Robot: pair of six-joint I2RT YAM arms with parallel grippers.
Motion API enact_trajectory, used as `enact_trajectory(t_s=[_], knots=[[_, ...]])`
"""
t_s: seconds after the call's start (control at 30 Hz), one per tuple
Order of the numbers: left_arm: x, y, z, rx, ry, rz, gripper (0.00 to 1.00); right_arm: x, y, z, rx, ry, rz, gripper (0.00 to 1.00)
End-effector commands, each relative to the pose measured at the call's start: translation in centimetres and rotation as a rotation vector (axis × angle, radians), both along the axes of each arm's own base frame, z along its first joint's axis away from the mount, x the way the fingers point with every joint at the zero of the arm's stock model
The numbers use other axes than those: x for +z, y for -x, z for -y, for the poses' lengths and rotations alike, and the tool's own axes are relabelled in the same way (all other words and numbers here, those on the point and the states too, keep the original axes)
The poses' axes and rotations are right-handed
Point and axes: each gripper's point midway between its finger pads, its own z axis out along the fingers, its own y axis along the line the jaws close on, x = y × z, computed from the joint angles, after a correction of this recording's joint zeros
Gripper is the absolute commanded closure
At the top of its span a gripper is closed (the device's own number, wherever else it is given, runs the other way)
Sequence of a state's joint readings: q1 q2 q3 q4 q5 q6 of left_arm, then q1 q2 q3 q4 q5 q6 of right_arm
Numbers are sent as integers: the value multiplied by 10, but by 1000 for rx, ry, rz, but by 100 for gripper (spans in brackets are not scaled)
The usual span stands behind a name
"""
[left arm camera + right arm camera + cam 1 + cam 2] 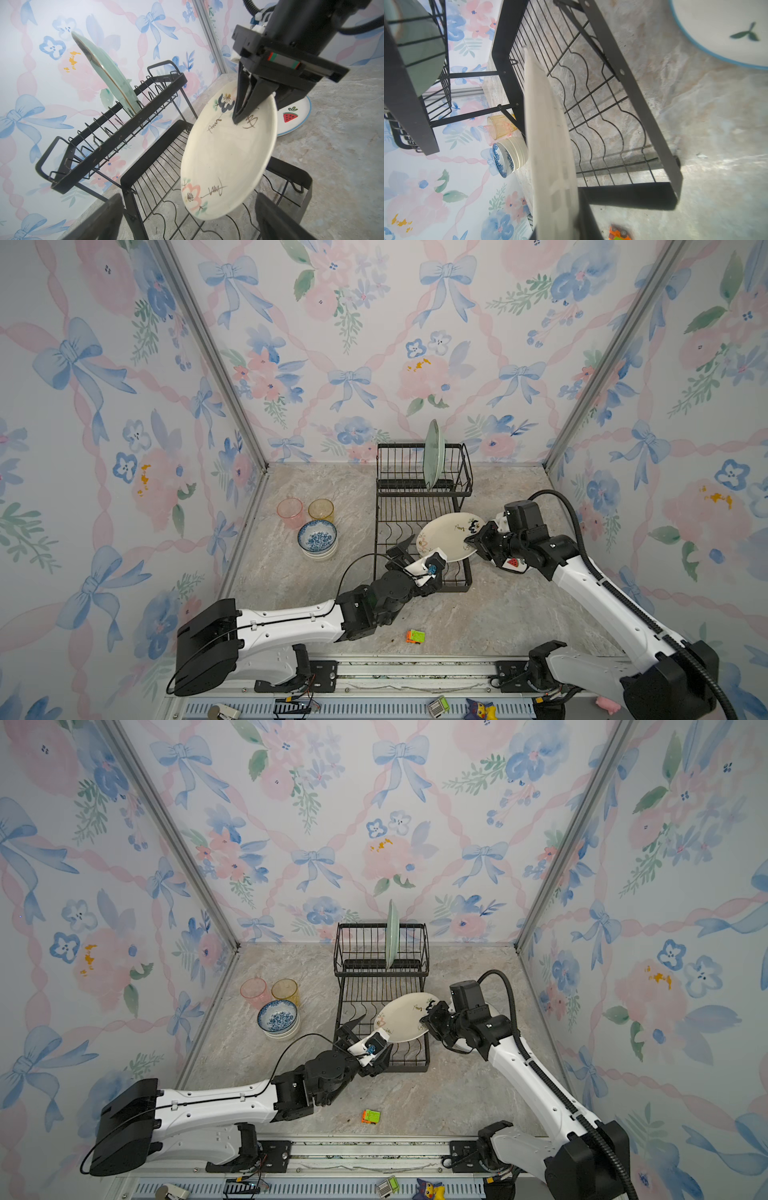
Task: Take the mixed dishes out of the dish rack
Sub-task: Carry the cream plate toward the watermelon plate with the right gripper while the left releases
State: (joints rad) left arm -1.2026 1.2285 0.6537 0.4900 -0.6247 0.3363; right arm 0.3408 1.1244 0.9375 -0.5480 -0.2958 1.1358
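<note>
Right pincer [473,540]: we record it clenched on the rim of the cream plate [446,537], one finger on the painted face and one behind. The plate hangs tilted from it over the lower tray of the dish rack [415,488]; we cannot tell whether its low edge touches the wires. Left pincer [415,553]: released, jaws spread wide, gripping nothing, with the plate's low edge below its fingers [276,216]. Directly under the right pincer we list the watermelon plate [291,118], flat on the table [478,614]. Beyond both pincers, in the rack's raised upper basket, the pale green plate [433,456] stands upright on edge. Well off to the left pincer's outer side, clear of the rack, we list the blue-patterned bowl [317,536] nested in the white bowl [322,554], with the pink tumbler [290,511] and amber tumbler [321,510] upright just behind them. Near the left arm, towards the robot's base, lies a small orange-green toy block [415,636].
</note>
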Motion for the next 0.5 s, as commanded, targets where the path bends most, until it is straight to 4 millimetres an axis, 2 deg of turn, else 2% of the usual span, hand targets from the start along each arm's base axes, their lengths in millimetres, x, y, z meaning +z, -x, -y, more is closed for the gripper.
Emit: enact_trajectory(t_s=[0.0,0.2,0.47], knots=[[5,-6,-10,45,46,4,2,16,6,21,-47,15,67,100],[8,-10,-16,34,107,-11,2,15,22,65,-188,59,83,100],[5,-19,-21,39,144,-37,2,16,23,107,-309,142,109,100]])
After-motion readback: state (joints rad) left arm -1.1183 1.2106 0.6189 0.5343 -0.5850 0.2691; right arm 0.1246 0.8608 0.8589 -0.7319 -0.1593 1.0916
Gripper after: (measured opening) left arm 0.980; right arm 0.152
